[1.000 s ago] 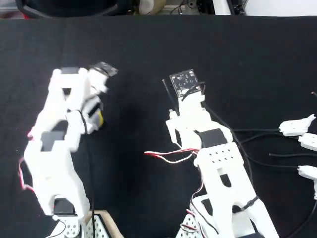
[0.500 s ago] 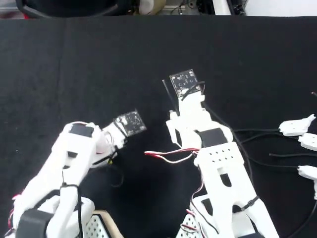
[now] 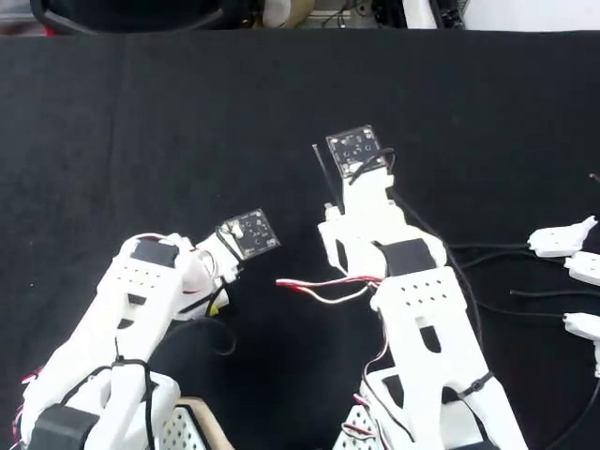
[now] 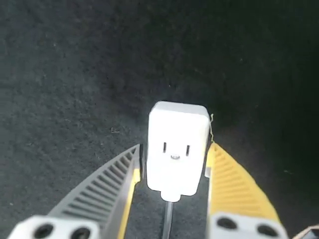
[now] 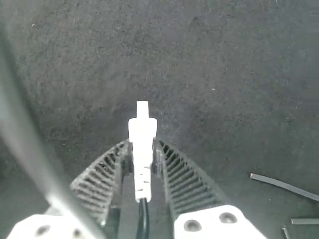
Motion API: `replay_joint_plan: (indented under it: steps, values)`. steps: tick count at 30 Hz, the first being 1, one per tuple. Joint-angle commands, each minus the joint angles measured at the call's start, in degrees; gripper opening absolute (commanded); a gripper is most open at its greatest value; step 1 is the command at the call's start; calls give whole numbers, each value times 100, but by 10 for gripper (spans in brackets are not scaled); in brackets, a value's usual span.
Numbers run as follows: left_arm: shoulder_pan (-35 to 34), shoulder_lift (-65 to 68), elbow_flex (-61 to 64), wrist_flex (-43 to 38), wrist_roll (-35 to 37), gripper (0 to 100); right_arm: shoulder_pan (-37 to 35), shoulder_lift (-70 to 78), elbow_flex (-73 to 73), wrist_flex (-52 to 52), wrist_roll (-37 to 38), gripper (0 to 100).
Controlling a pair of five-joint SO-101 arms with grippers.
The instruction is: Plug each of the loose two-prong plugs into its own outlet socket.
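Your left claw (image 4: pixel 175 149) is open around the white outlet socket (image 4: pixel 178 132), its slotted face turned toward the wrist. Your right claw (image 5: pixel 143 145) is clamped on a two-prong plug (image 5: pixel 141 130), prongs leading and seen edge-on. Both are over the black worktop (image 3: pixel 187 94), apart. Recommended: match prongs to slots, square the faces, then push straight. More white connectors (image 3: pixel 560 239) and black cables (image 3: pixel 487 248) lie beside the right arm; avoid snagging them.

The outlet socket (image 4: pixel 178 142) and plug (image 5: pixel 141 144) are white, the table (image 3: pixel 141 103) black, the left claw (image 4: pixel 174 148) grey-and-yellow.
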Motion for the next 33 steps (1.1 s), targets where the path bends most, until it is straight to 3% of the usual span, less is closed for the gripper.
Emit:
replay_joint_plan:
  steps: [1,6,9,12,17,23,28,33]
  values:
    - [-40,-158,-637,475,264,222,141,4,-321,26,53,13]
    - [13,-730,-787,1029,475,220,132,4,-303,26,44,13]
    - [312,-1574,-242,1081,466,220,132,4,-303,26,35,13]
    - [831,-2497,725,721,466,225,132,4,-303,26,18,13]
    - [901,-3182,1824,-35,440,280,132,4,-303,35,9,13]
    - [884,-2505,1851,-457,290,292,132,4,-303,35,9,13]
    - [233,-1108,1385,-1081,158,292,123,13,-303,35,9,13]
    - [207,281,409,-571,70,262,132,13,-303,35,9,13]
